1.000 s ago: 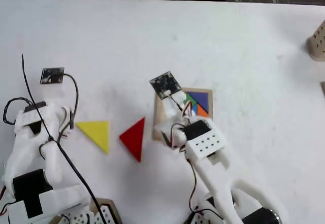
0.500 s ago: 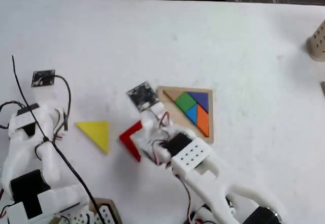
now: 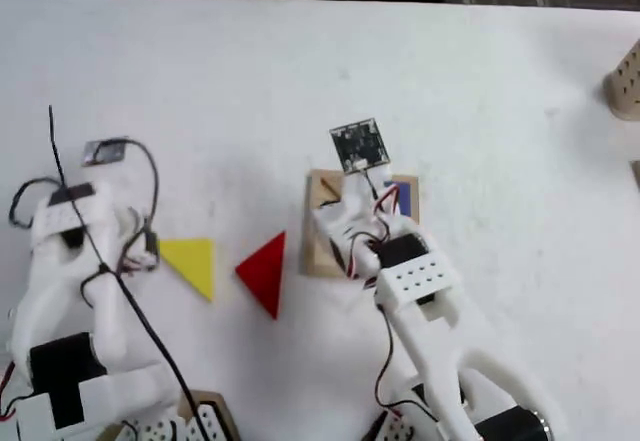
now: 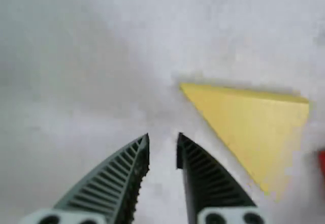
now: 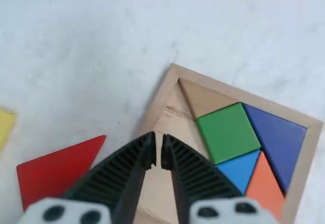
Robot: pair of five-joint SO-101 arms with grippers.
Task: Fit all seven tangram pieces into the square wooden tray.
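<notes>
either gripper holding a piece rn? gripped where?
Nothing held. Left gripper is slightly open and empty, beside the yellow triangle; right gripper is shut on nothing above the wooden tray's bare part.

The tray (image 5: 169, 116) is pale bare wood with faint lines in it. The green square (image 5: 227, 131), the red triangle (image 5: 56, 176) and the yellow triangle (image 4: 254, 122) look painted, smooth and not shiny. The left gripper (image 4: 162, 150) and right gripper (image 5: 158, 150) are dark plastic with small ridges, and the table (image 3: 300, 81) is white, dull and a bit speckled.
</notes>
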